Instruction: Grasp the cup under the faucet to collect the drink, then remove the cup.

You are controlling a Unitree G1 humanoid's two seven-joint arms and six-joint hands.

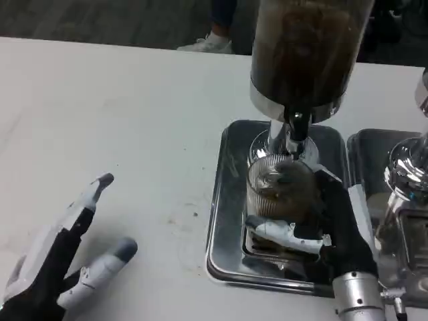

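Note:
A clear ribbed cup (275, 188) stands on the steel drip tray (227, 200) right under the faucet (297, 127) of a drink dispenser (304, 50) filled with brown liquid. Brown drink shows inside the cup. My right hand (314, 224) wraps around the cup from the right, with a white finger across its lower front. My left hand (63, 257) rests over the white table at the lower left, fingers spread and holding nothing.
A second steel tray and dispenser base (404, 180) stand at the right edge, close to my right forearm (358, 294). The white table (120, 120) stretches left of the tray. A person's shoe (207, 43) shows beyond the far table edge.

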